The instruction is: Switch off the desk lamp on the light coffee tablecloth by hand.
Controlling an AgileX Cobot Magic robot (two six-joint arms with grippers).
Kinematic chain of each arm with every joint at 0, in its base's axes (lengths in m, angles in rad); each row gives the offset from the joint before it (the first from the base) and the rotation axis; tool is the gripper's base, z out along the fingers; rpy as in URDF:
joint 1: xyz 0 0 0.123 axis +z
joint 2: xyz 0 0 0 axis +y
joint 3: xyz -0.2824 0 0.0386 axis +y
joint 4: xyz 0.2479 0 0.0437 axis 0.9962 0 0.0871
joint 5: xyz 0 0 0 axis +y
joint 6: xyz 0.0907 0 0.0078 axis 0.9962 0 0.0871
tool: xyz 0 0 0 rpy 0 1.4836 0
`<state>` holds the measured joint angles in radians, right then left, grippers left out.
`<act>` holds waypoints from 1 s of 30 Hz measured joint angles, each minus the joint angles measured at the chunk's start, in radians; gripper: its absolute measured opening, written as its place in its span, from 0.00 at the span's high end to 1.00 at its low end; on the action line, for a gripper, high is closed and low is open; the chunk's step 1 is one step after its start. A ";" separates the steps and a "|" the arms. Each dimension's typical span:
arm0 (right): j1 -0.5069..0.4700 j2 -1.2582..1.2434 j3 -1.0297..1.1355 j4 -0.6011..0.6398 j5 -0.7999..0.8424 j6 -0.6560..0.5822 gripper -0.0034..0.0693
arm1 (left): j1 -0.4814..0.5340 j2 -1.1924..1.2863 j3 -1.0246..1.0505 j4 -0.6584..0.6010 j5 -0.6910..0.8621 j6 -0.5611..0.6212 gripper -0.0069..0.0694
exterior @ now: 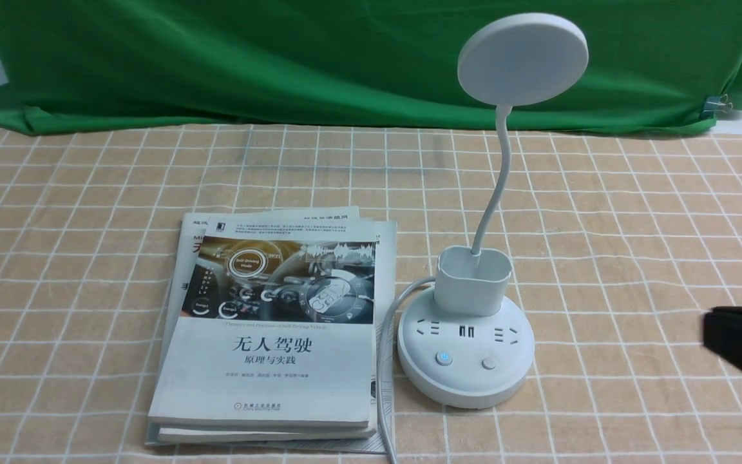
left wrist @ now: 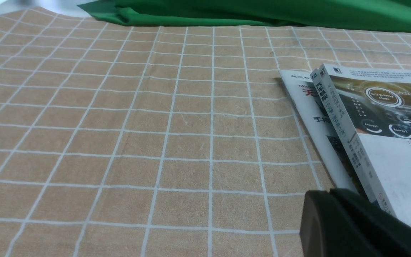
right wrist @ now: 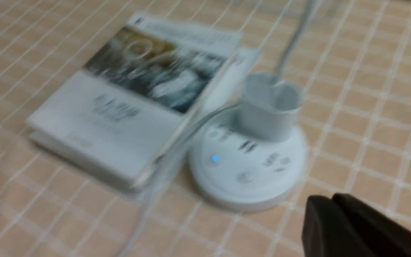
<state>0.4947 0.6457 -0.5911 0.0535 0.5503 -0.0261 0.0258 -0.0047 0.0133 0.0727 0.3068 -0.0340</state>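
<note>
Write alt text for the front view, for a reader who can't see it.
A white desk lamp stands on the light coffee tablecloth, one base button glowing blue. Books are stacked at its left; the right tool shows at the right edge, clear of the lamp.
</note>
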 joint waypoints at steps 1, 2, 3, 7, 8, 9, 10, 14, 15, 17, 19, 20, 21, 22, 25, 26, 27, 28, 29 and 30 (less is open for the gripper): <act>-0.059 -0.070 0.083 -0.003 -0.078 -0.028 0.91 | 0.000 0.000 0.000 0.000 0.000 0.000 0.90; -0.081 -0.095 0.118 -0.004 -0.109 -0.035 0.91 | 0.000 0.000 0.000 0.000 0.000 0.000 0.90; -0.119 -0.141 0.177 -0.005 -0.159 -0.046 0.91 | 0.000 0.000 0.000 0.000 0.000 0.000 0.90; -0.263 -0.342 0.408 -0.008 -0.314 -0.058 0.91 | 0.000 0.000 0.000 0.000 0.000 0.000 0.90; -0.290 -0.380 0.443 -0.008 -0.330 -0.059 0.90 | 0.000 0.000 0.000 0.000 0.000 0.000 0.90; -0.313 -0.426 0.481 -0.008 -0.340 -0.060 0.90 | 0.000 0.000 0.000 0.000 0.000 0.000 0.90; -0.317 -0.435 0.495 -0.008 -0.343 -0.060 0.90 | 0.000 0.000 0.000 0.000 0.000 0.000 0.90; -0.374 -0.592 0.589 -0.008 -0.357 -0.063 0.89 | 0.000 0.000 0.000 0.000 0.000 0.000 0.90; -0.377 -0.609 0.592 -0.008 -0.357 -0.063 0.89 | 0.000 0.000 0.000 0.000 0.000 0.000 0.90; -0.378 -0.641 0.597 -0.008 -0.366 -0.068 0.89 | 0.000 0.000 0.000 0.000 -0.001 0.000 0.90; -0.378 -0.643 0.597 -0.008 -0.342 -0.069 0.89 | 0.000 0.000 0.000 0.000 0.001 0.000 0.90; -0.378 -0.643 0.597 -0.008 -0.330 -0.071 0.89 | 0.000 0.000 0.000 0.000 -0.001 0.000 0.90; -0.378 -0.643 0.597 -0.008 -0.325 -0.072 0.89 | 0.000 0.000 0.000 0.000 0.000 0.000 0.90; -0.378 -0.643 0.597 -0.008 -0.314 -0.075 0.89 | 0.000 0.000 0.000 0.000 0.000 0.000 0.90; -0.378 -0.643 0.597 -0.008 -0.309 -0.077 0.89 | 0.000 0.000 0.000 0.000 0.000 0.000 0.90; -0.378 -0.643 0.597 -0.008 -0.308 -0.077 0.89 | 0.000 0.000 0.000 0.000 0.000 0.000 0.90; -0.378 -0.643 0.597 -0.008 -0.307 -0.077 0.89 | 0.000 0.000 0.000 0.000 0.000 0.000 0.90; -0.378 -0.643 0.597 -0.008 -0.307 -0.077 0.89 | 0.000 0.000 0.000 0.000 0.000 0.000 0.90; -0.378 -0.643 0.597 -0.008 -0.306 -0.076 0.89 | 0.000 0.000 0.000 0.000 0.000 0.000 0.90; -0.378 -0.643 0.597 -0.008 -0.306 -0.075 0.89 | 0.000 0.000 0.000 0.000 0.000 0.000 0.90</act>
<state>0.1169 0.0022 0.0059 0.0456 0.2448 -0.1013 0.0258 -0.0047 0.0133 0.0727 0.3064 -0.0340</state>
